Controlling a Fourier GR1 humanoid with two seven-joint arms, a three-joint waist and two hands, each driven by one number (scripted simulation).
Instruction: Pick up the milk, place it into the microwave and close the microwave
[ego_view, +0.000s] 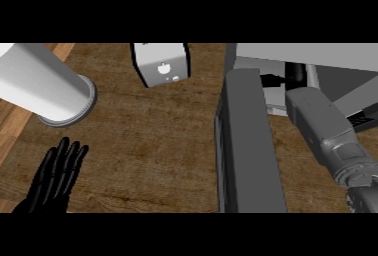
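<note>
A pale grey carton (162, 62) with a small white mark on its face stands on the wooden counter at the top middle, with no hand touching it. The microwave (310, 52) is at the upper right. Its dark door (247, 145) is swung open towards me and seen edge on. My right forearm runs up the right side, past the door and into the microwave's opening. Only a black part of the right hand (295, 71) shows there, and what it touches is hidden. My left hand (59, 172) rests open at the lower left, fingers up, far from the carton.
A tall white cylinder (40, 82) on a round base stands at the upper left, near the lighter wood strip along the counter's left edge. Bare wooden counter (155, 150) lies between the left hand and the open door.
</note>
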